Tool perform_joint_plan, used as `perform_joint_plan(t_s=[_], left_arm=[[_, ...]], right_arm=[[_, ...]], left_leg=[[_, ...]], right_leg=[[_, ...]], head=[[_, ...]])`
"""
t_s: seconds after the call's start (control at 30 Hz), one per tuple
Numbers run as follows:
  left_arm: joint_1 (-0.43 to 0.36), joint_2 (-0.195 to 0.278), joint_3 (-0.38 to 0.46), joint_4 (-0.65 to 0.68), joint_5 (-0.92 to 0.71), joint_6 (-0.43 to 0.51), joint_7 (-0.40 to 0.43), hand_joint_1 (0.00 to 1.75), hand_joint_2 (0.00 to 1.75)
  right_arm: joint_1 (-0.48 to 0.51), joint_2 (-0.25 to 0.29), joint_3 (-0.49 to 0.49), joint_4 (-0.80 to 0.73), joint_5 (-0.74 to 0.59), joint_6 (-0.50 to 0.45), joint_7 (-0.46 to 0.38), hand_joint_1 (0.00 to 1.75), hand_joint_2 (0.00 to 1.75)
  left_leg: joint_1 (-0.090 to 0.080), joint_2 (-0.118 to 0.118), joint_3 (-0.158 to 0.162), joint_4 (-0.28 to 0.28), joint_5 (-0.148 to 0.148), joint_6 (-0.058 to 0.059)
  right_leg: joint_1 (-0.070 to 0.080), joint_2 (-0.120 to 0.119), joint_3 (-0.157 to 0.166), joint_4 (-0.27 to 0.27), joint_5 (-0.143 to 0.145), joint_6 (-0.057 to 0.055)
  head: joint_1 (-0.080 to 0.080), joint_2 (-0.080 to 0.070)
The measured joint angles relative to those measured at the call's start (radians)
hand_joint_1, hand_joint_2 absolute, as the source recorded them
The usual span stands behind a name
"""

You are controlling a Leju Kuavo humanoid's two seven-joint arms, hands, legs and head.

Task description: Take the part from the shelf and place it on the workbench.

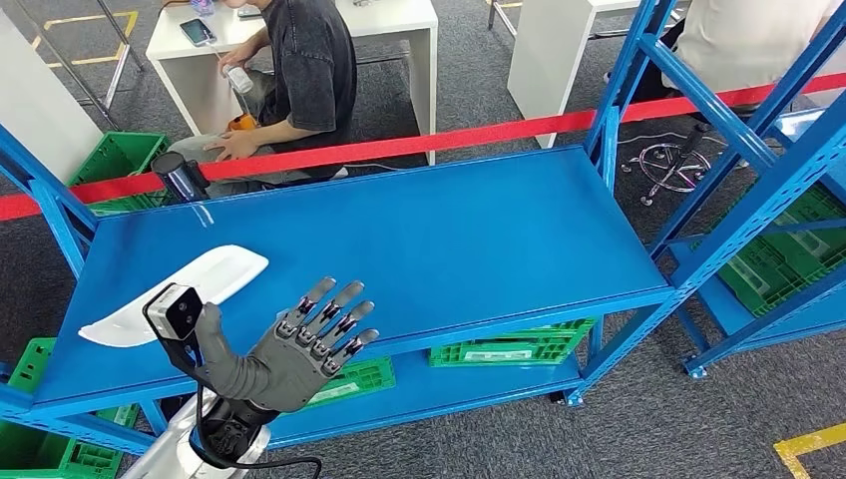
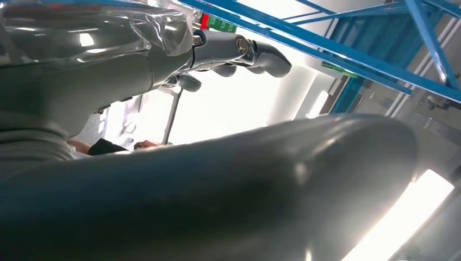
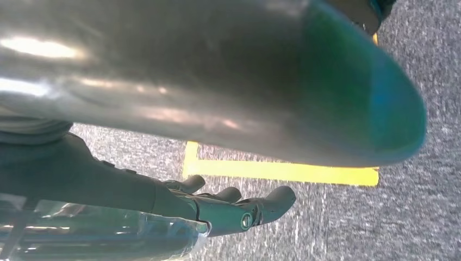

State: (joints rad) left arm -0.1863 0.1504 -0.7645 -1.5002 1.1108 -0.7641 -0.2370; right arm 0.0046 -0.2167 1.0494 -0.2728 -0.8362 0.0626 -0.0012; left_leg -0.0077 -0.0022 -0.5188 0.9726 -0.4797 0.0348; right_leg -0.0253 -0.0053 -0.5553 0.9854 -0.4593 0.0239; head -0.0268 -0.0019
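The part (image 1: 175, 294) is a long, flat white piece lying on the left end of the blue shelf's top board (image 1: 449, 230). My left hand (image 1: 299, 344) is raised at the shelf's front edge, to the right of the part and apart from it, fingers spread and holding nothing. In the left wrist view the same hand (image 2: 108, 70) has loosely extended fingers (image 2: 239, 51) against the blue shelf frame. My right hand (image 3: 217, 209) hangs over grey carpet, its fingers slightly bent and nothing in it.
A black cylinder (image 1: 180, 175) stands at the shelf's back left corner. Red tape (image 1: 399, 148) runs behind the shelf, with a seated person (image 1: 299, 80) at a white desk beyond. Green crates (image 1: 509, 344) sit on the lower board. A second blue rack (image 1: 778, 200) stands to the right.
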Motion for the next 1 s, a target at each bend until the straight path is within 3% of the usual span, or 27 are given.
perform_joint_plan(t_s=[0.07,0.1,0.17,0.23,0.27,0.33,0.37,0.43,0.57,0.6,0.67,0.73,0.77,0.8,0.87,0.9,0.97,1.0], left_arm=[[-0.001,-0.002,0.001,-0.001,-0.001,-0.001,0.0,0.0,0.0],[-0.002,-0.003,0.001,-0.001,-0.001,-0.002,0.0,0.0,0.0],[-0.001,-0.005,0.0,0.0,-0.001,-0.002,0.0,0.0,0.0],[0.001,-0.005,0.0,0.002,-0.002,-0.002,0.0,0.0,0.0],[0.002,-0.006,0.0,0.003,-0.002,-0.002,0.0,0.0,0.0],[0.002,-0.006,0.0,0.004,-0.002,-0.002,0.0,0.0,0.0],[0.002,-0.006,0.0,0.004,-0.005,-0.002,0.0,0.0,0.0],[0.002,-0.006,0.0,0.004,-0.012,-0.002,0.0,0.0,0.0],[0.002,-0.006,0.001,0.004,-0.026,-0.002,0.0,0.0,0.0],[0.002,-0.006,0.002,0.004,-0.03,-0.002,0.0,0.0,0.0],[0.003,-0.006,0.002,0.004,-0.038,-0.002,0.0,0.0,0.0],[0.006,-0.005,0.001,0.004,-0.046,-0.002,0.0,0.0,0.0],[0.008,-0.005,0.001,0.004,-0.048,-0.002,0.0,0.0,0.0],[0.008,-0.005,0.0,0.004,-0.051,-0.002,0.001,0.0,0.0],[0.005,-0.006,-0.001,0.003,-0.049,-0.002,0.01,0.0,0.0],[0.001,-0.007,-0.004,0.002,-0.043,-0.002,0.021,0.0,0.0],[-0.007,-0.009,-0.014,0.001,-0.028,-0.002,0.044,0.0,0.0],[-0.01,-0.011,-0.02,0.001,-0.023,-0.002,0.051,0.0,0.0]], right_arm=[[0.0,0.001,0.001,0.0,-0.001,0.0,-0.001,0.0,0.0],[0.0,0.001,0.002,0.0,-0.001,0.0,-0.002,0.0,0.0],[0.0,0.0,0.002,0.0,-0.002,0.0,-0.002,0.0,0.0],[0.003,-0.001,0.003,0.0,-0.002,-0.001,-0.002,0.0,0.0],[0.004,-0.002,0.003,0.0,-0.002,-0.001,-0.002,0.0,0.0],[0.004,-0.004,0.003,0.001,-0.002,-0.001,-0.002,0.0,0.0],[0.003,-0.004,0.003,0.001,-0.002,-0.001,-0.003,0.0,0.0],[0.002,-0.004,0.003,0.001,-0.003,-0.001,-0.007,0.0,0.0],[0.001,0.001,0.007,0.002,-0.004,0.003,-0.013,0.0,0.0],[0.001,0.002,0.009,0.003,-0.004,0.007,-0.014,0.0,0.0],[0.0,0.005,0.015,0.003,-0.001,0.015,-0.02,0.0,0.0],[0.0,0.009,0.023,0.003,-0.001,0.021,-0.027,0.0,0.0],[0.0,0.011,0.026,0.003,-0.002,0.023,-0.029,0.0,0.0],[-0.001,0.015,0.028,0.003,-0.005,0.025,-0.031,0.0,0.0],[-0.002,0.022,0.028,0.004,-0.015,0.031,-0.032,0.0,0.0],[-0.002,0.026,0.029,0.004,-0.023,0.035,-0.032,0.0,0.0],[-0.001,0.034,0.029,0.006,-0.039,0.04,-0.031,0.0,0.0],[0.0,0.036,0.029,0.006,-0.044,0.04,-0.031,0.0,0.0]], left_leg=[[0.003,0.003,0.006,-0.023,0.016,0.014],[0.006,0.004,0.009,-0.034,0.024,0.02],[0.005,0.005,0.003,-0.037,0.031,0.025],[0.004,0.004,-0.002,-0.033,0.032,0.025],[0.004,0.003,-0.005,-0.029,0.032,0.023],[0.006,0.001,-0.009,-0.015,0.026,0.015],[0.005,0.0,-0.015,-0.004,0.021,0.009],[0.002,0.0,-0.026,0.013,0.013,-0.002],[0.008,0.0,-0.043,0.04,-0.004,-0.018],[0.01,0.0,-0.058,0.076,-0.028,-0.024],[0.015,0.001,-0.114,0.199,-0.094,-0.036],[0.018,0.001,-0.162,0.3,-0.125,-0.041],[0.019,0.001,-0.163,0.3,-0.113,-0.04],[0.019,0.003,-0.144,0.261,-0.084,-0.037],[0.014,0.028,-0.074,0.12,-0.02,-0.027],[0.01,0.042,-0.049,0.066,-0.001,-0.02],[0.001,0.052,-0.035,0.025,0.006,-0.01],[-0.001,0.043,-0.039,0.023,0.009,-0.005]], right_leg=[[0.002,0.0,-0.013,0.02,-0.013,0.003],[0.003,0.001,-0.033,0.061,-0.034,-0.001],[0.001,0.003,-0.095,0.194,-0.09,-0.009],[0.0,0.003,-0.136,0.283,-0.114,-0.001],[-0.002,0.003,-0.129,0.272,-0.103,0.008],[-0.007,0.002,-0.064,0.145,-0.051,0.03],[-0.007,0.003,-0.032,0.08,-0.03,0.032],[-0.005,0.005,-0.004,0.019,-0.013,0.023],[-0.006,0.006,-0.009,0.017,-0.006,-0.003],[-0.009,0.005,-0.01,0.015,-0.005,-0.009],[-0.008,0.002,-0.012,0.016,-0.004,-0.014],[-0.006,-0.005,-0.014,0.016,-0.003,-0.015],[-0.006,-0.009,-0.014,0.016,-0.003,-0.015],[-0.005,-0.014,-0.013,0.016,-0.003,-0.015],[-0.002,-0.025,-0.01,0.016,-0.004,-0.014],[0.001,-0.032,-0.01,0.017,-0.004,-0.013],[0.005,-0.047,-0.012,0.016,-0.003,-0.007],[0.006,-0.056,-0.012,0.015,-0.002,-0.003]], head=[[0.002,0.0],[0.003,0.0],[0.004,0.0],[0.005,0.0],[0.005,0.0],[0.005,0.0],[0.005,0.0],[0.004,0.0],[0.002,0.0],[0.002,0.0],[0.001,0.0],[0.001,0.0],[0.001,0.0],[0.001,0.0],[0.001,0.0],[0.001,0.0],[0.002,0.0],[0.002,0.0]])
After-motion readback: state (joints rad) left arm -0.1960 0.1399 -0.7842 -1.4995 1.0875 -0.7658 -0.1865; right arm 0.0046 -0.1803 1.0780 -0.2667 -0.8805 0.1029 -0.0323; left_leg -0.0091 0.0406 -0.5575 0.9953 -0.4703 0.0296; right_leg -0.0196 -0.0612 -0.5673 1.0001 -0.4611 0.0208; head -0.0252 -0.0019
